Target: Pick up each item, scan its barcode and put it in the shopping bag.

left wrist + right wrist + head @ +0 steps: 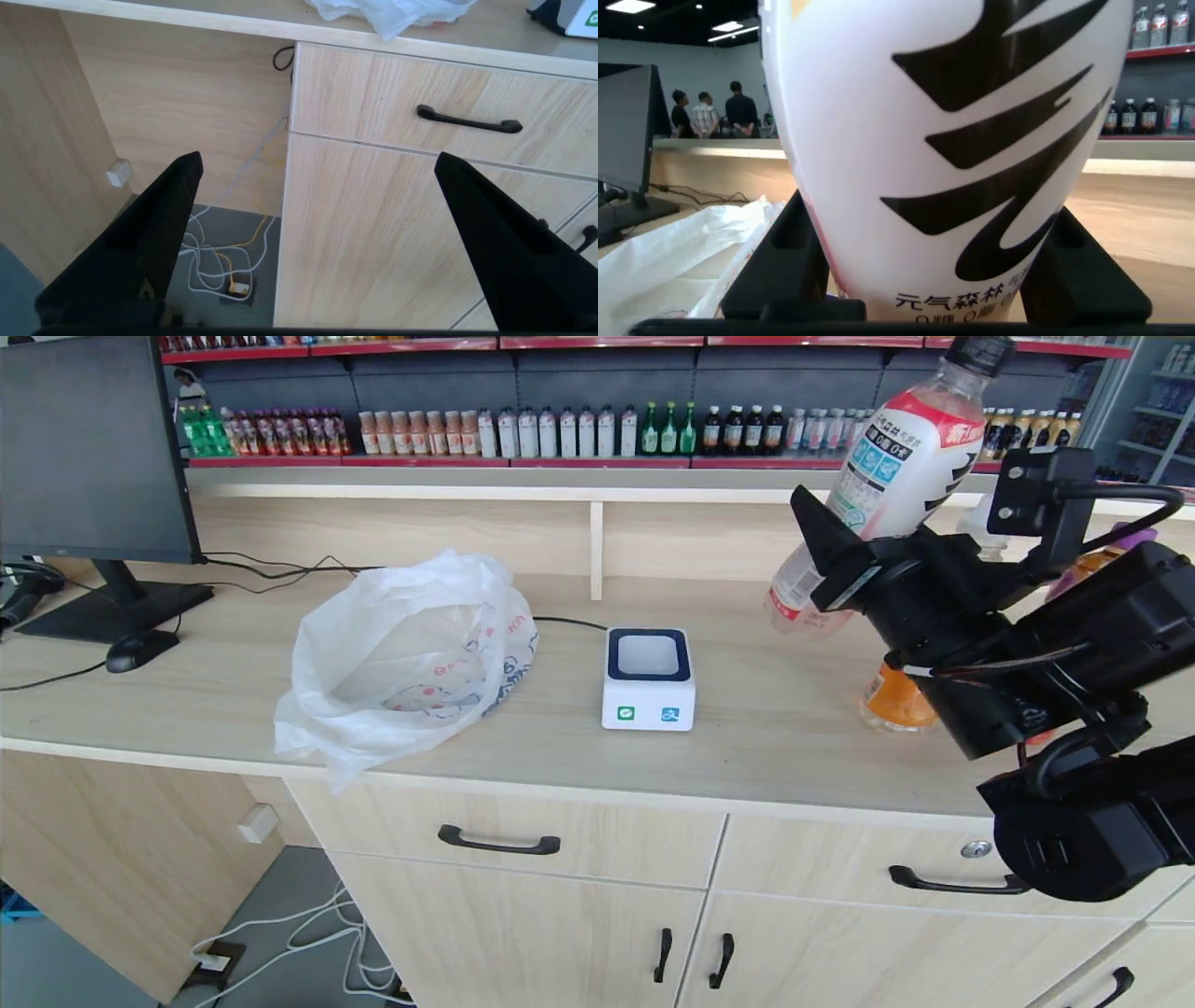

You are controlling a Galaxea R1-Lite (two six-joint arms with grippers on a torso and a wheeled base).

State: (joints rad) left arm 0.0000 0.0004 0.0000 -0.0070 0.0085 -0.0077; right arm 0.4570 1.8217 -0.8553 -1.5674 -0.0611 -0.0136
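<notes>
Bottle, white-labelled with a dark cap, is clamped across its lower body between the fingers of the right gripper. It is held clear above the counter and tilted, cap toward 1 o'clock. Positions taken from the scanner in the head view:
- held bottle at 2 o'clock;
- shopping bag at 9 o'clock, near the scanner, mouth open, lying on the counter;
- orange bottle at 3 o'clock, standing on the counter under the right arm.

Left gripper hangs below counter level facing the cabinet front, fingers spread wide with nothing between them. A drawer handle lies beyond it.
</notes>
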